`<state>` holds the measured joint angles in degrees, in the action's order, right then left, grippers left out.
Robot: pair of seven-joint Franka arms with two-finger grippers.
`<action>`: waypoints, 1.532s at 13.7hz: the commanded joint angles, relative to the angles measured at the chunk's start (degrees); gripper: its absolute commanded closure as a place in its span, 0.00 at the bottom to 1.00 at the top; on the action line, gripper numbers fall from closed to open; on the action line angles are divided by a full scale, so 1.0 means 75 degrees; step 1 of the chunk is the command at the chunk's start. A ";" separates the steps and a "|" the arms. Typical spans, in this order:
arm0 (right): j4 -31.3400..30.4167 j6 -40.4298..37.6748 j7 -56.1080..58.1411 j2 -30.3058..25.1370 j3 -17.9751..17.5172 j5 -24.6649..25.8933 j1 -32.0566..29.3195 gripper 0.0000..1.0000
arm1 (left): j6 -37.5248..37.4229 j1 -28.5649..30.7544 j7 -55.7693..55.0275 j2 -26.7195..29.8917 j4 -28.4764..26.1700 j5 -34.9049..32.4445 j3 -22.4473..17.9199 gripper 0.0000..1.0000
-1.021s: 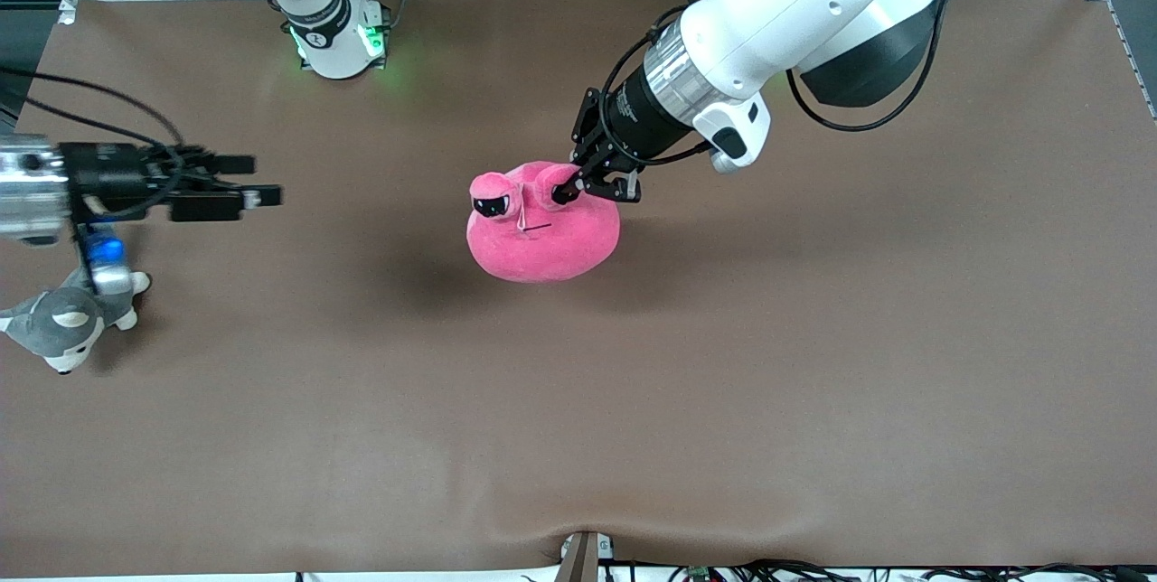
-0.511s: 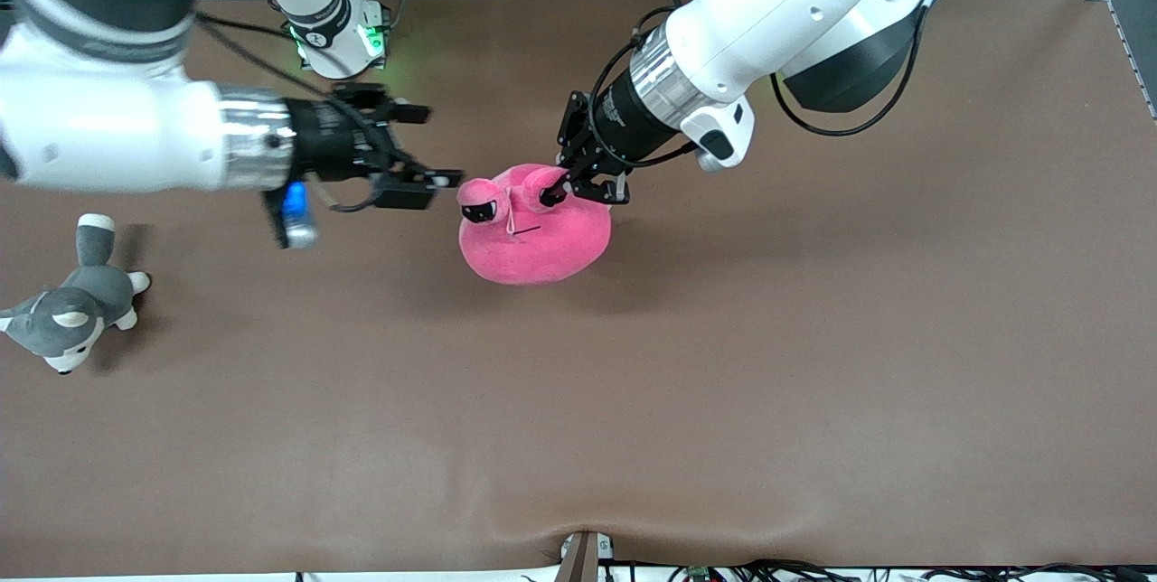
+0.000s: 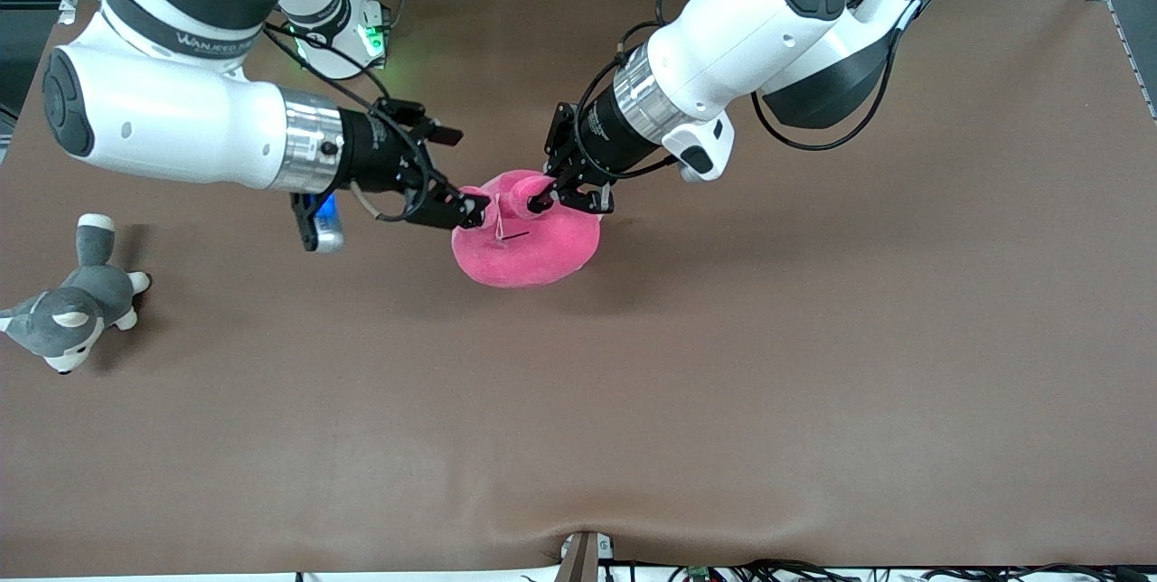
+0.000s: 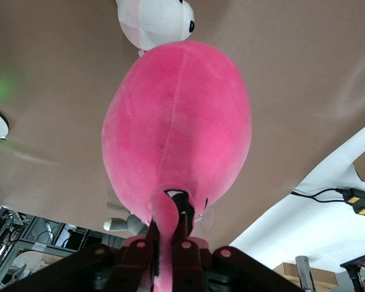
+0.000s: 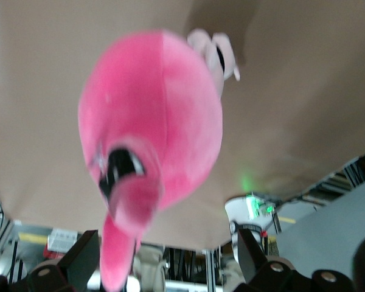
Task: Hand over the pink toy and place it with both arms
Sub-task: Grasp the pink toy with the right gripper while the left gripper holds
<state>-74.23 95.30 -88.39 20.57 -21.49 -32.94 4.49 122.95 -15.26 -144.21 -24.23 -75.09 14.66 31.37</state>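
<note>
The round hot-pink plush toy (image 3: pixel 529 243) hangs over the middle of the brown tabletop (image 3: pixel 723 383), hemmed in by the left pincer (image 3: pixel 551 196), clamped on one ear, and the wide-open right pincer (image 3: pixel 456 175) at the other. A grey-and-white plush husky (image 3: pixel 68 315) lies by the tabletop edge at the right arm's end. But for the husky, the tabletop's camera-side half lies bare.

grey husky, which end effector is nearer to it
Right. The right end effector is open around the pink toy's ear, on the husky's side; the left end effector grips the other ear.
</note>
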 commanded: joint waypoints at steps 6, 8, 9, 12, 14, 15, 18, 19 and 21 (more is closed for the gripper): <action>0.0019 0.0816 -0.0074 0.0421 -0.0064 0.0396 0.0162 1.00 | 0.0037 -0.0087 -0.0178 -0.0074 0.0239 -0.0021 -0.0035 1.00; 0.0019 0.0864 -0.0016 0.0433 -0.0064 0.0431 0.0186 1.00 | 0.0025 -0.0075 -0.0167 -0.0062 0.0239 -0.0021 -0.0046 1.00; 0.0019 0.0864 -0.0027 0.0433 -0.0064 0.0442 0.0186 1.00 | 0.0025 -0.0040 -0.0167 -0.0039 0.0239 -0.0021 -0.0046 1.00; 0.0042 0.0864 -0.0015 0.0433 -0.0064 0.0419 0.0128 1.00 | 0.0025 -0.0005 -0.0143 -0.0003 0.0239 -0.0033 -0.0035 1.00; 0.0042 0.0864 -0.0003 0.0433 -0.0064 0.0454 0.0104 1.00 | 0.0025 0.0007 -0.0132 0.0008 0.0239 -0.0033 -0.0035 1.00; 0.0031 0.0853 0.0008 0.0445 -0.0053 0.0466 0.0081 1.00 | 0.0013 0.0030 -0.0120 0.0020 0.0239 -0.0033 -0.0046 0.93; -0.0063 0.0794 -0.0004 0.0573 -0.0041 0.0443 -0.0211 1.00 | -0.0138 0.0100 -0.0073 0.0160 0.0239 -0.0545 -0.0046 0.27; -0.0075 0.0782 0.0043 0.0597 -0.0029 0.0477 -0.0282 1.00 | -0.0394 0.0135 -0.0038 0.0254 0.0239 -0.0966 -0.0035 0.00; -0.0273 0.0538 0.0485 0.0679 -0.0017 0.0617 -0.0748 1.00 | -0.1108 0.0229 0.0440 0.0301 0.0239 -0.1775 -0.0011 0.00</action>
<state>-75.25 101.13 -87.62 25.18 -20.81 -29.39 2.52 119.32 -14.38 -143.33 -23.42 -73.40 5.72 31.17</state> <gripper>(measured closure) 0.872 0.454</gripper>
